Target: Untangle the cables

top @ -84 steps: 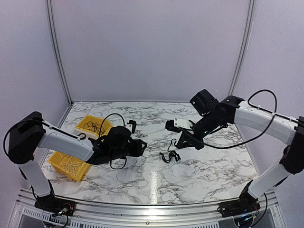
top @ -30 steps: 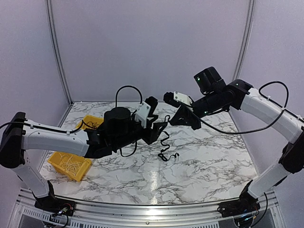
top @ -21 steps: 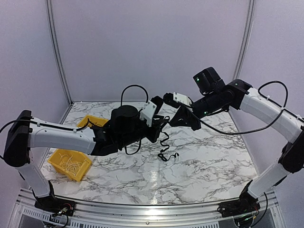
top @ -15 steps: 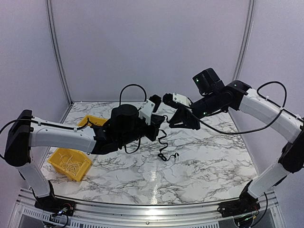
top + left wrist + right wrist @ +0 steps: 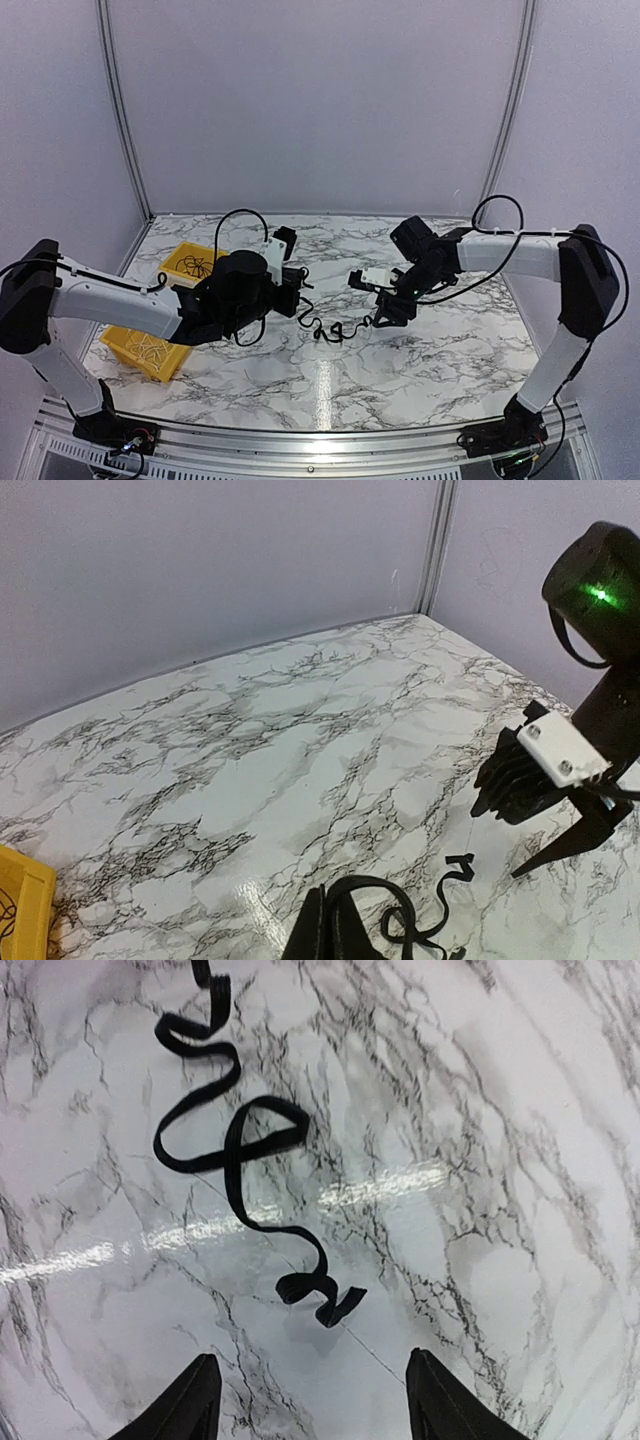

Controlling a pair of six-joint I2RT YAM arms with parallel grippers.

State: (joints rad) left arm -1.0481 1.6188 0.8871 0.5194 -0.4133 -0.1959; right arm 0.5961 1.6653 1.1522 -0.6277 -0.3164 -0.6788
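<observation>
Lying crosswise, cable (image 5: pixel 230 1165) is clamped at one end by left gripper (image 5: pixel 325 932) | free end is faced by wide-spread right gripper (image 5: pixel 310 1360).

Far yellow bin (image 5: pixel 172 258), near yellow bin (image 5: pixel 150 363); marble table (image 5: pixel 430 350).

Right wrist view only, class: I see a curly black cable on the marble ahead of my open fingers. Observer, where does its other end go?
Observer: The cable runs left to the left gripper, which is shut on that end.
Operator: Are there more cables nearby?
Observer: Yes, a yellow bin far to the left holds more black wires.
</observation>
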